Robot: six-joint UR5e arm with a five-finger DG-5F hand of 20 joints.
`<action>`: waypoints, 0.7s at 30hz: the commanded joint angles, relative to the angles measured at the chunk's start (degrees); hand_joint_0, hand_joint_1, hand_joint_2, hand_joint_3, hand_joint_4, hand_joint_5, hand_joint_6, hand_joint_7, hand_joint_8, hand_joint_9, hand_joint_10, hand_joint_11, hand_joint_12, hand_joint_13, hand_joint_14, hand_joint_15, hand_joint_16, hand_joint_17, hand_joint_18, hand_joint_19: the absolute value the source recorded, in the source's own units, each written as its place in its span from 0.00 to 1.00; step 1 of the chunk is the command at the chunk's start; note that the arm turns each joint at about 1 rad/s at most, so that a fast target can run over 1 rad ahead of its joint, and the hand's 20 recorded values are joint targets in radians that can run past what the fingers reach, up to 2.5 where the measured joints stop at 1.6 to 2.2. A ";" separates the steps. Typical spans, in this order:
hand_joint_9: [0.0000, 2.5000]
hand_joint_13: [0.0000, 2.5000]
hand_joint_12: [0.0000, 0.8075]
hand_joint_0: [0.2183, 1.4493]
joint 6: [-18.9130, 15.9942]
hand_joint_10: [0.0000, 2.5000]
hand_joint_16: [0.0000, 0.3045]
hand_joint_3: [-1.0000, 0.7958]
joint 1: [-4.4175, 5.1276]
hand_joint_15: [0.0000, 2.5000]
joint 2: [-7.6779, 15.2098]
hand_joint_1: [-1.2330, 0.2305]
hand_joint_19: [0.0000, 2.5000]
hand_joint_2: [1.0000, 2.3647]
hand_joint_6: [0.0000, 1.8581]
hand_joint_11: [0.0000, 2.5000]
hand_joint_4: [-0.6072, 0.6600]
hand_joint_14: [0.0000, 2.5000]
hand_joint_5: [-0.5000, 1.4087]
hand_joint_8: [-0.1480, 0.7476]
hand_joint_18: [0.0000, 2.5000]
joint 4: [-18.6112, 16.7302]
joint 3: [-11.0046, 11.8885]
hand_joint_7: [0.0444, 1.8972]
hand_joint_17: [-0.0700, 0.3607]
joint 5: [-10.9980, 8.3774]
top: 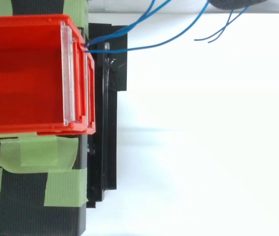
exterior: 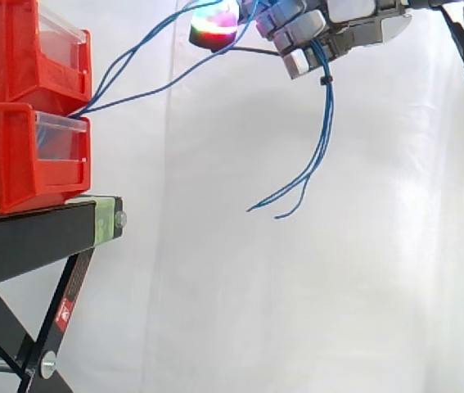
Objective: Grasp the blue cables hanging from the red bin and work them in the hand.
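Note:
Thin blue cables (exterior: 133, 61) run from the front of the stacked red bins (exterior: 19, 106) up and to the right into my hand (exterior: 330, 29) at the top of the side view. The hand's fingers are curled round the cables, and one glowing fingertip (exterior: 213, 26) shows beside them. Below the hand the cables' free ends (exterior: 317, 155) hang loose and curve down to the left. From above, the cables (top: 144, 46) leave the red bin (top: 26, 73) near its clear front lip and rise toward the upper edge.
The bins sit on a black stand (exterior: 43, 237) with green tape (top: 36, 157) holding them down. A white curtain (exterior: 297, 270) hangs behind. Open air lies below and right of the hand.

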State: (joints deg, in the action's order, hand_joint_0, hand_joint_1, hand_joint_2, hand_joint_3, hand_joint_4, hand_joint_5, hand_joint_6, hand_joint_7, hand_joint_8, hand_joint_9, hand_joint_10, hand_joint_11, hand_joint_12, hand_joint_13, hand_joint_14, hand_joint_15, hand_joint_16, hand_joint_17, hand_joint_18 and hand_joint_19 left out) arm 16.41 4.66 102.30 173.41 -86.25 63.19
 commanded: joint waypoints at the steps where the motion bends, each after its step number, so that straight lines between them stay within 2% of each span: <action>1: 0.10 0.19 0.59 0.44 0.02 1.00 0.17 0.08 0.00 0.53 0.00 0.38 0.43 0.00 0.08 0.80 0.72 1.00 0.42 0.64 0.39 0.00 0.03 0.68 0.43 0.01; 5: 0.14 0.23 0.59 0.44 0.02 1.00 0.17 0.00 0.00 0.54 0.00 0.38 0.42 0.00 0.15 0.80 0.72 1.00 0.44 0.63 0.44 0.00 0.03 0.66 0.43 -0.08; 8: 0.20 0.29 0.58 0.46 0.02 1.00 0.16 0.00 0.09 0.55 0.00 0.37 0.44 0.00 0.20 0.82 0.71 1.00 0.47 0.62 0.49 0.09 0.03 0.65 0.42 -0.08; 9: 0.22 0.31 0.57 0.51 0.02 1.00 0.15 0.03 0.09 0.57 0.00 0.37 0.47 0.00 0.19 0.83 0.70 1.00 0.49 0.61 0.50 0.09 -0.06 0.65 0.40 -0.08; 10: 0.23 0.32 0.57 0.55 0.02 1.00 0.15 0.11 0.18 0.57 0.00 0.37 0.47 0.01 0.17 0.82 0.70 1.00 0.50 0.60 0.51 0.09 0.03 0.67 0.40 -0.08; 12: 0.24 0.32 0.57 0.56 0.02 1.00 0.15 0.17 0.18 0.57 0.00 0.37 0.47 0.01 0.13 0.84 0.70 1.00 0.51 0.61 0.51 0.09 0.03 0.68 0.40 -0.08; 13: 0.24 0.33 0.57 0.56 0.02 1.00 0.15 0.23 0.18 0.58 0.00 0.37 0.47 0.01 0.05 0.85 0.70 1.00 0.52 0.60 0.51 0.09 0.03 0.73 0.41 -0.08; 14: 0.24 0.33 0.57 0.56 0.02 1.00 0.15 0.25 0.18 0.58 0.00 0.37 0.47 0.01 0.01 0.85 0.70 1.00 0.52 0.60 0.51 0.00 -0.06 0.74 0.40 -0.08; 16: 0.24 0.33 0.57 0.58 0.02 1.00 0.15 0.34 0.18 0.58 0.00 0.38 0.46 0.01 0.00 0.85 0.72 1.00 0.49 0.61 0.51 -0.09 0.03 0.70 0.41 -0.08; 18: 0.24 0.33 0.58 0.59 0.02 1.00 0.16 0.40 0.26 0.59 0.00 0.39 0.44 0.01 0.00 0.85 0.73 1.00 0.48 0.62 0.52 -0.09 0.03 0.69 0.41 0.01; 19: 0.24 0.34 0.60 0.61 0.02 1.00 0.16 0.46 0.18 0.58 0.00 0.38 0.41 0.01 0.00 0.86 0.73 1.00 0.48 0.62 0.52 -0.09 0.03 0.69 0.42 0.01; 21: 0.24 0.34 0.61 0.61 0.02 1.00 0.18 0.50 0.18 0.58 0.00 0.37 0.36 0.01 0.00 0.85 0.75 1.00 0.47 0.63 0.51 -0.09 0.03 0.68 0.45 0.01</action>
State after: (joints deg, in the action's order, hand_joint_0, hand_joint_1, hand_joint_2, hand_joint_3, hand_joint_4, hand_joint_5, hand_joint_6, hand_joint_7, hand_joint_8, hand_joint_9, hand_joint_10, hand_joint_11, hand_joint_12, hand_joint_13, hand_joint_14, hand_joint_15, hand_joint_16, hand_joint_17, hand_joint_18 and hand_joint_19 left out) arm 16.43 4.85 102.30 173.34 -86.25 63.16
